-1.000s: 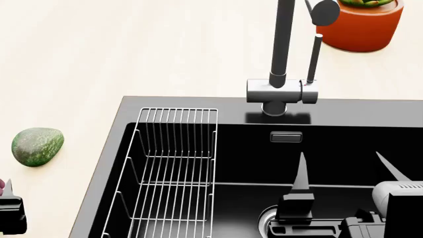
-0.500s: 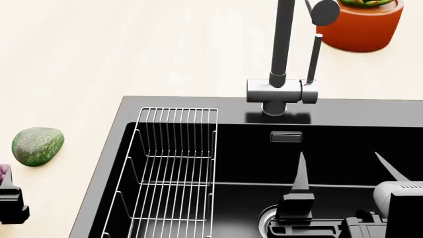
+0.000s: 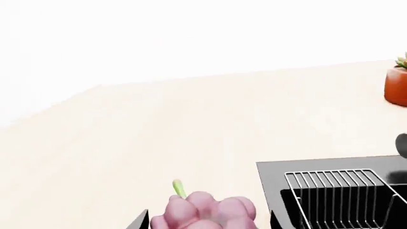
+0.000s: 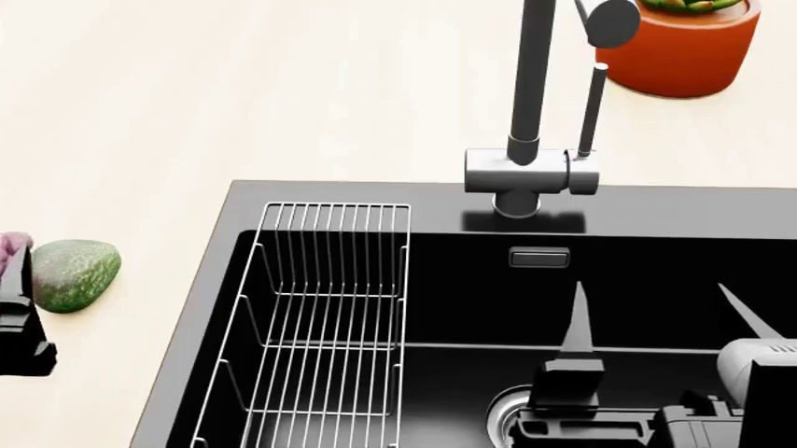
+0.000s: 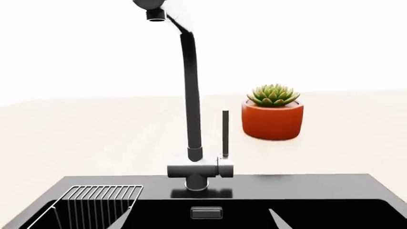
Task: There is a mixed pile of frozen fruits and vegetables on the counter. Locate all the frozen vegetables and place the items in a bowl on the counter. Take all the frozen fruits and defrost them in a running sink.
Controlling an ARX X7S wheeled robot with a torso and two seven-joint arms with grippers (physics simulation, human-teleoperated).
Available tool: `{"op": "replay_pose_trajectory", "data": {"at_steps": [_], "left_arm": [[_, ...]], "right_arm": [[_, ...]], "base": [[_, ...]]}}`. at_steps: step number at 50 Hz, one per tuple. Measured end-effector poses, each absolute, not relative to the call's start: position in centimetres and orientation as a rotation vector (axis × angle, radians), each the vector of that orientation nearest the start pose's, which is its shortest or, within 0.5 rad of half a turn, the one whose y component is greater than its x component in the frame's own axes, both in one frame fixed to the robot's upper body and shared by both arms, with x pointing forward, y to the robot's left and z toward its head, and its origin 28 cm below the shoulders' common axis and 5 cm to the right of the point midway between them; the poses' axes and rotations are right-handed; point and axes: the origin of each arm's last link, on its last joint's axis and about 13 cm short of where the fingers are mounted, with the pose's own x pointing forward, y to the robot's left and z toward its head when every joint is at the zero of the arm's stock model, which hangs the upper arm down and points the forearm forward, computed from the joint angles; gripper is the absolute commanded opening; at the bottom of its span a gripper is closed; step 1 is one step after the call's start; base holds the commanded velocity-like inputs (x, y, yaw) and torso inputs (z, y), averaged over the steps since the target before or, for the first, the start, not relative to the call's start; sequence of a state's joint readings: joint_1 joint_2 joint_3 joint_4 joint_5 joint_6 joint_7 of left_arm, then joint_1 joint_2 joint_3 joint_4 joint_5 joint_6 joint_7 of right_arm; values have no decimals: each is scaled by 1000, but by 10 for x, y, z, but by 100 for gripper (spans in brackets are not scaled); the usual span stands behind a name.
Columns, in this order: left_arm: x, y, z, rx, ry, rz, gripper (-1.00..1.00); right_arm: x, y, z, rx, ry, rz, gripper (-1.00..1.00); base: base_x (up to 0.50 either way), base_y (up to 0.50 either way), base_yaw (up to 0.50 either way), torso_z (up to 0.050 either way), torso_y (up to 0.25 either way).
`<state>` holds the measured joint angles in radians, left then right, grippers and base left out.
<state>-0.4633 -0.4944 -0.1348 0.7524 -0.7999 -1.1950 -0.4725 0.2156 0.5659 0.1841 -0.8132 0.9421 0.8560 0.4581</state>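
Observation:
My left gripper point(image 4: 15, 313) is at the far left over the counter point(image 4: 187, 103), shut on the pink bumpy cluster point(image 4: 13, 248), close beside the mottled green oval point(image 4: 75, 273). In the left wrist view the cluster point(image 3: 210, 212) fills the gap between the jaws, with a short green stem. My right gripper point(image 4: 663, 322) is open and empty above the black sink point(image 4: 237, 217), near the steel drain point(image 4: 503, 411). In the right wrist view its fingers point(image 5: 275, 217) stand wide apart, facing the faucet point(image 5: 190, 95). The bowl, cherry and lemon are out of view.
A wire rack point(image 4: 327, 327) stands in the sink's left part. The tall dark faucet point(image 4: 536, 93) rises behind the basin. An orange plant pot point(image 4: 682, 42) stands at the back right of the counter.
My left gripper has moved away from the front edge with the pink cluster and now sits beside the green oval. My right gripper has shifted slightly to the right.

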Motion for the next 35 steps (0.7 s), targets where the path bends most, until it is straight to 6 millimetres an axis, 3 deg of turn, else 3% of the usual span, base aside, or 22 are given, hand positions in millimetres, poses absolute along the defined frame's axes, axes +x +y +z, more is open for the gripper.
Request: {"op": "replay_pose_trajectory", "data": {"at_steps": [14,35], "left_arm": [[192,250,216,43,-41,-65,-100],[188,247,211,34,-34,-117,-100]], "right_arm": [[187,-154,187,43,-73,32,100],[185,-154,190,27,-84,10,100]], "base": [[0,-46,0,0,0],[1,-499,0,0,0]]}}
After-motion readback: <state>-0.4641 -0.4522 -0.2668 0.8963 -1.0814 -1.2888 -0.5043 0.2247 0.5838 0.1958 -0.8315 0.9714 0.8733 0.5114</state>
